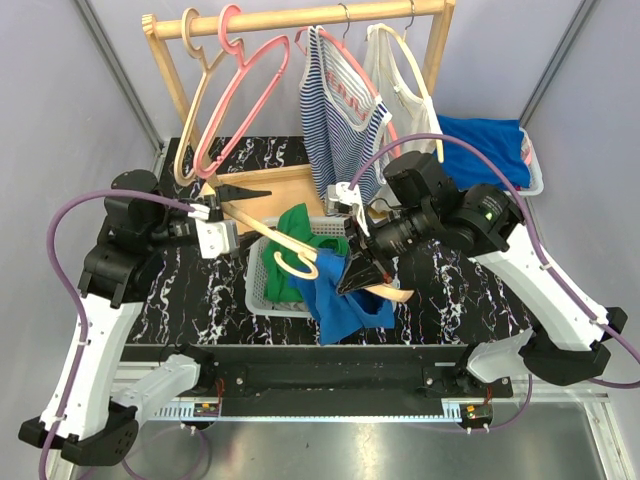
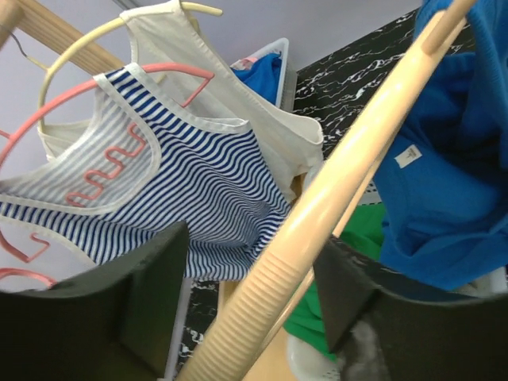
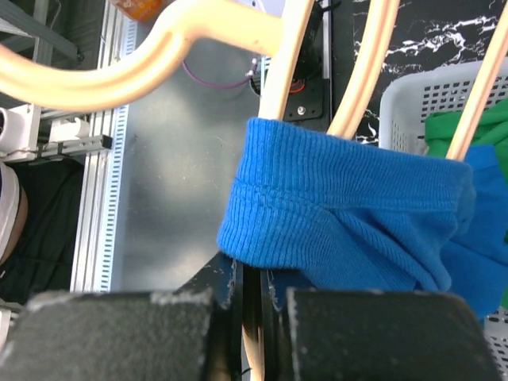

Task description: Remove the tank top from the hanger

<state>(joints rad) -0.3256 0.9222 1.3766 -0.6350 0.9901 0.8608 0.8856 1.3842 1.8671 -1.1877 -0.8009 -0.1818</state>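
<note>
The right gripper (image 3: 258, 298) was clenched on the ribbed hem of the blue tank top (image 3: 349, 214), which hung on the pale wooden hanger (image 2: 317, 214). The left gripper (image 2: 254, 274) straddled that hanger's arm, jaws apart. A small white label (image 2: 409, 155) on the top was unreadable. Beneath, a white plastic basket (image 1: 258, 295) held a green garment (image 1: 298, 225).

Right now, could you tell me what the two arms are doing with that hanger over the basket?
The right gripper is shut on the blue tank top, which hangs on the cream hanger above the white basket. The left gripper has its jaws open on either side of one hanger arm. The top is not yet off the hanger.
</note>
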